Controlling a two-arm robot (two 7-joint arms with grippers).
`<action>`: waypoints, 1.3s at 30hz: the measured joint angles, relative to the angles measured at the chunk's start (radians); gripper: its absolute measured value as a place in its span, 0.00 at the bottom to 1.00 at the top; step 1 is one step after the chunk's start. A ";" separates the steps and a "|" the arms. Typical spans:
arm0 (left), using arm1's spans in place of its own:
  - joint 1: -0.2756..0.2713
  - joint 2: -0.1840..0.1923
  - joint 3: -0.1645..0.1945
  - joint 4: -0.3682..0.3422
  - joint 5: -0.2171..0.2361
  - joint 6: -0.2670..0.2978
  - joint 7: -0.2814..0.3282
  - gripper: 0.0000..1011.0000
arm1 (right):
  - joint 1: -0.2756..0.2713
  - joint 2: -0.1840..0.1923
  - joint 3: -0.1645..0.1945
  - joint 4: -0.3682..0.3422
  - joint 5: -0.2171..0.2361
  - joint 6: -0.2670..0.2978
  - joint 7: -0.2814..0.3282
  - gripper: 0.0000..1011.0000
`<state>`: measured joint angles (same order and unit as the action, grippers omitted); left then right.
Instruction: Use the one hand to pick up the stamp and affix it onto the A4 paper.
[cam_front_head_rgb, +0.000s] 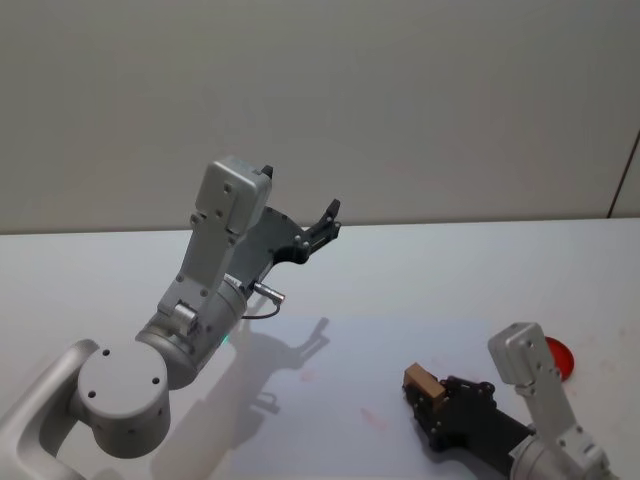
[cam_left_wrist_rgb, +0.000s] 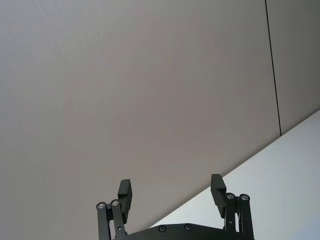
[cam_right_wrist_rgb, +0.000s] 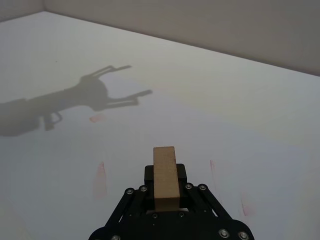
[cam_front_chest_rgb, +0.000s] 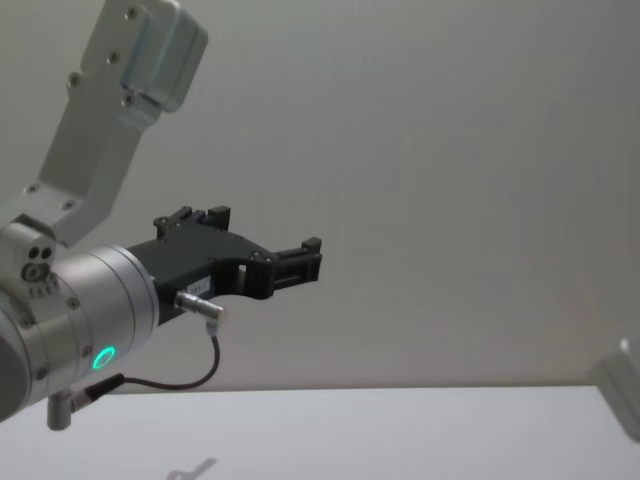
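Observation:
A light wooden block stamp sits upright between the fingers of my right gripper, which is shut on it low over the table at the front right. From the right wrist, the stamp stands just above the white A4 paper, which carries several faint red stamp marks. In the head view the paper lies flat in the middle of the table. My left gripper is raised high at the left, open and empty, pointing toward the back wall.
A red round pad lies on the table right of the right arm. The raised left arm casts a shadow across the paper. A grey wall closes off the table's far edge.

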<state>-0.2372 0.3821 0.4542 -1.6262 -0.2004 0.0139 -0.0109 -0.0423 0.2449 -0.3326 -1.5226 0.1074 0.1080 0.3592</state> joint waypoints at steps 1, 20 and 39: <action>0.000 0.000 0.000 0.000 0.000 0.000 0.000 0.99 | 0.000 0.000 0.001 -0.007 0.009 0.000 0.001 0.22; 0.000 0.000 0.000 0.000 0.000 0.000 0.000 0.99 | -0.011 0.028 0.034 -0.120 0.128 -0.027 0.013 0.22; 0.000 0.000 0.000 0.000 0.000 0.000 0.000 0.99 | -0.010 0.095 0.095 -0.064 0.141 -0.117 0.001 0.22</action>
<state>-0.2372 0.3821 0.4542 -1.6262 -0.2004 0.0139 -0.0109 -0.0520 0.3396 -0.2379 -1.5867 0.2488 -0.0088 0.3599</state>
